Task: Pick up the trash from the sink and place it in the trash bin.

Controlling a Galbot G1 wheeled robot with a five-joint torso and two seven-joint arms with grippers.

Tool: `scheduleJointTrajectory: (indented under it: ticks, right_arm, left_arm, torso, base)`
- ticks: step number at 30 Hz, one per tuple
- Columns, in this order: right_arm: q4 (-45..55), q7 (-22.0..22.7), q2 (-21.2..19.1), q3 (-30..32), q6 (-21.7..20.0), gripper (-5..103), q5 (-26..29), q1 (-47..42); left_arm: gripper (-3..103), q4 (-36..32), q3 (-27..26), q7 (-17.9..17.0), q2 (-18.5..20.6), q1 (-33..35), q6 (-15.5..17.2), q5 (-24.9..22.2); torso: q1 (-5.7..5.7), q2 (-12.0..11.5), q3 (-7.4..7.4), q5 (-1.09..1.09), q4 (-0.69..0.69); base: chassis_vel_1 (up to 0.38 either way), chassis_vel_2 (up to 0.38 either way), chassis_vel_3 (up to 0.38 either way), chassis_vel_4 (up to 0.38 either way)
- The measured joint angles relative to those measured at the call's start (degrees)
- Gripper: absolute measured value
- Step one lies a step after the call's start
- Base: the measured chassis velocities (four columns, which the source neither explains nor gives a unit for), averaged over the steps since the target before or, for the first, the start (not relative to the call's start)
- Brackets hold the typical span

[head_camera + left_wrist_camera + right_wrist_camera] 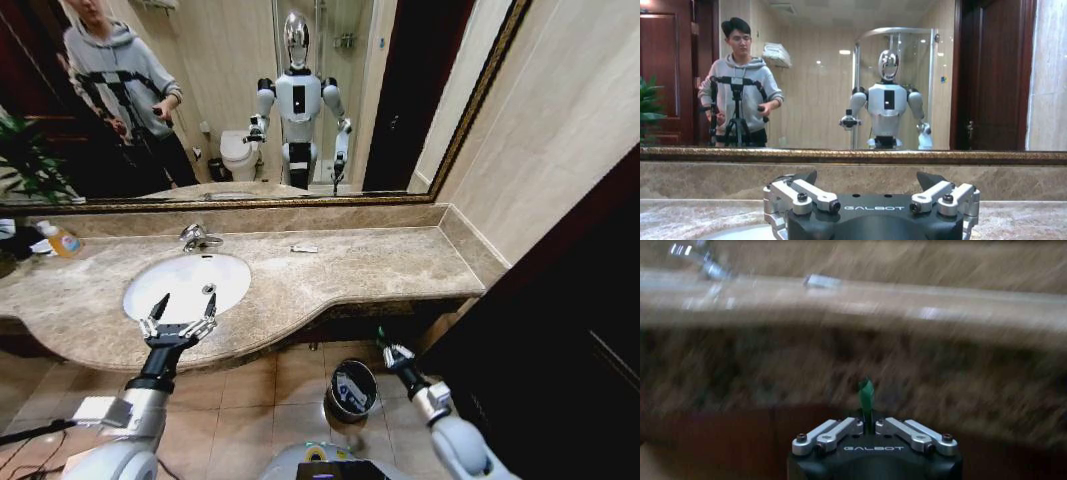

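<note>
left gripper [181,312] raised, jaws spread | right gripper [384,341] low, jaws closed

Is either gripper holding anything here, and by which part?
The right gripper is shut on the lower end of a dark green tube, which sticks up between its fingers. The left gripper is open over the sink's front rim, holding nothing.
</note>
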Motion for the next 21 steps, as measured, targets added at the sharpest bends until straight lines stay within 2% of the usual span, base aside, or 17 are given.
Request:
scheduleJointTrajectory:
  ticks: [5,7,12,16,21]
  right_arm:
    - [-8.8,-1.0,3.0,-4.4,-1.1,4,-3.6,2.8]
    - [-12.6,-2.4,4.7,-5.5,-4.0,4,-4.2,5.4]
    - [-19.5,-2.7,7.3,-6.7,-5.8,4,-7.3,10.1]
    - [-28.4,-2.6,11.1,-8.8,-8.5,4,-9.2,16.6]
    - [-36.7,-3.1,13.9,-8.7,-7.6,4,-12.9,20.8]
  left_arm:
    - [100,0.0,0.0,0.0,0.0,0.0,0.0,0.0]
    - [100,0.0,0.0,0.0,0.0,0.0,0.0,0.0]
    - [100,0.0,0.0,0.0,0.0,0.0,0.0,0.0]
    - [100,0.0,0.0,0.0,0.0,0.0,0.0,0.0]
    - [100,0.0,0.0,0.0,0.0,0.0,0.0,0.0]
  torso:
    - [0.0,0.0,0.0,0.02,-0.01]
    - [0.0,0.0,0.0,-0.03,-0.01]
    - [0.0,0.0,0.0,0.0,0.0]
    - [0.0,0.0,0.01,-0.01,0.0]
    - [0.0,0.0,0.01,0.0,0.0]
  base:
    - [0.0,0.0,0.0,0.0]
    - [0.0,0.0,0.0,0.0]
    - [0.0,0.0,0.0,0.0]
    - [0.0,0.0,0.0,0.0]
    - [0.0,0.0,0.0,0.0]
